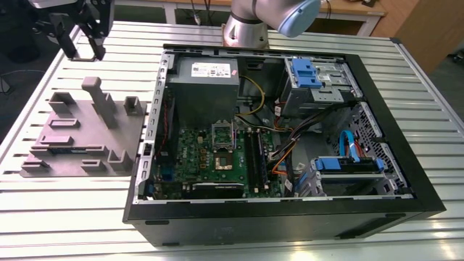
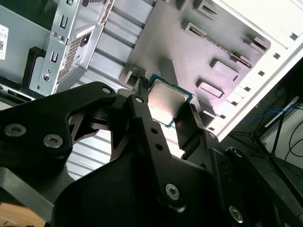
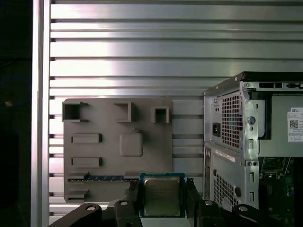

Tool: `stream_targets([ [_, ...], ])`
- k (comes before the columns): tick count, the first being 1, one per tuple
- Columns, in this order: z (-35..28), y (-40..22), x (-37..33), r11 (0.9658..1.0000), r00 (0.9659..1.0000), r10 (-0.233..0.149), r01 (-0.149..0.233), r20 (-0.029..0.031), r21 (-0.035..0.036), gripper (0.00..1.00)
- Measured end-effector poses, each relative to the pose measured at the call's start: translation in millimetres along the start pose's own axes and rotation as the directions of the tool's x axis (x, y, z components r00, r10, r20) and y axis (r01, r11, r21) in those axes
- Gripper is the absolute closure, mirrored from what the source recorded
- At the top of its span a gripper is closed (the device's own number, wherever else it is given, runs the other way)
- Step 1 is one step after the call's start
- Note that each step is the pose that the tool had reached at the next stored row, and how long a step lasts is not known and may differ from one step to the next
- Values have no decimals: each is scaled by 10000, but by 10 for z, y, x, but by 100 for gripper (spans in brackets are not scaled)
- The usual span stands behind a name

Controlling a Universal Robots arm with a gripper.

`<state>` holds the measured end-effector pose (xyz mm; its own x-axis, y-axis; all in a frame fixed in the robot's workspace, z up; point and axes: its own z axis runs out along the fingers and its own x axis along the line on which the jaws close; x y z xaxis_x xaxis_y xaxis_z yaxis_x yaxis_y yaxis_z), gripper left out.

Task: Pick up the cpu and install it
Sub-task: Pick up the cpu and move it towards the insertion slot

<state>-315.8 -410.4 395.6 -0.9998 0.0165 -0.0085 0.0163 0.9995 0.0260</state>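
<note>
— Where is the cpu (image 3: 162, 195) right now?

— Pinched between the fingers (image 3: 191, 196) of the gripper (image 3: 162, 197). One finger presses on each of two opposite edges, and the shiny metal top faces the camera in both wrist views.

— Is the hold just as plain from the other camera?

— Yes. In the second wrist view the cpu (image 2: 169, 100) sits tilted between the two black fingers (image 2: 189, 126), with its thin rim showing past the tips on either side. The gripper (image 2: 166, 100) is closed on it and on nothing else.

— What lies under the fingers?

— The grey fixture plate (image 3: 118, 142) with its raised blocks and pockets, lying flat on the slatted metal counter (image 3: 142, 47). The cpu hangs above the plate, apart from it.

— And beside the fingers?

— The open computer case (image 3: 232, 142) stands just next to the plate on the same counter.

— How does it look from farther off?

— In the exterior view the gripper (image 1: 83, 51) hangs above the far end of the fixture plate (image 1: 80, 136), clear of the counter (image 1: 73, 217). The computer case (image 1: 275, 223) lies on its side, to the exterior view's right of the fingers.

— And the socket?

— The socket (image 1: 220, 157) sits on the green motherboard (image 1: 195, 157) inside the case, well apart from the fingers, with the big grey box (image 1: 206, 81) beyond it.
</note>
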Motion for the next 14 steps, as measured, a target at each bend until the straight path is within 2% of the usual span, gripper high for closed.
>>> stream_targets([
  [7, 1, 2, -105, 10000, 10000, 0, 0, 0, 0, 53],
  [11, 1, -5, -111, 10000, 10000, 0, 0, 0, 1, 53],
  [14, 0, -44, -112, 10000, 10000, 0, 0, -1, 2, 53],
])
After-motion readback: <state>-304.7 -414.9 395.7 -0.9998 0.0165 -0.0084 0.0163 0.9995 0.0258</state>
